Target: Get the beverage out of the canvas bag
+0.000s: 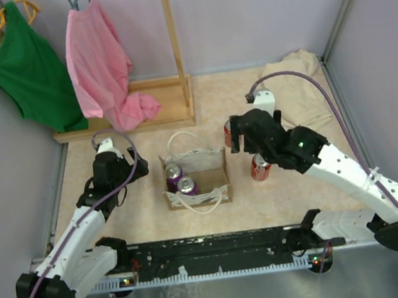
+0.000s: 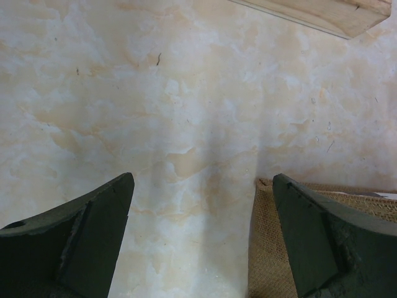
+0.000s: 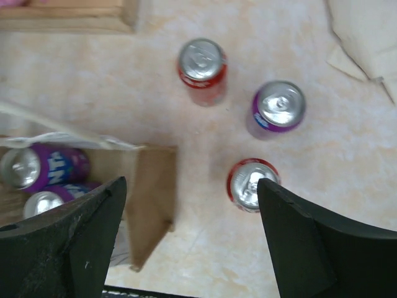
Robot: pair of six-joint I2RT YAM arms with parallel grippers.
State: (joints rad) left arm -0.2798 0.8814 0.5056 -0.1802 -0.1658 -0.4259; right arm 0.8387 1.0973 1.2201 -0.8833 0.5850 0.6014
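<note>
1. Two jaws stand wide apart on the right gripper [image 3: 191, 186]. It grasps nothing, and tabletop shows between its fingers.
2. At its 3 o'clock a red can [image 3: 248, 181] stands upright, partly hidden by the right finger. I judge the jaws are spread because this can is now set down outside the bag.
3. Further out, toward 12 and 1 o'clock, a second red can [image 3: 202, 68] and a lone purple can [image 3: 278, 108] stand upright. The gaps between them look wide enough for a finger to pass.
4. At 9 o'clock sits the canvas bag [image 3: 152, 192], open-topped, with two purple cans [image 3: 37, 167] inside. This is the beverage left to take out.
5. The left gripper [image 2: 203, 180] is likewise spread and empty, low over the table. The bag's weave is at its 4 o'clock, so it is probably parked there to steady the bag.
6. The right wrist view alone shows the lone purple can, which the right arm covers in the top view. Only the top view shows the bag lying between both arms, with its rope handles at 12 and 6 o'clock.
</note>
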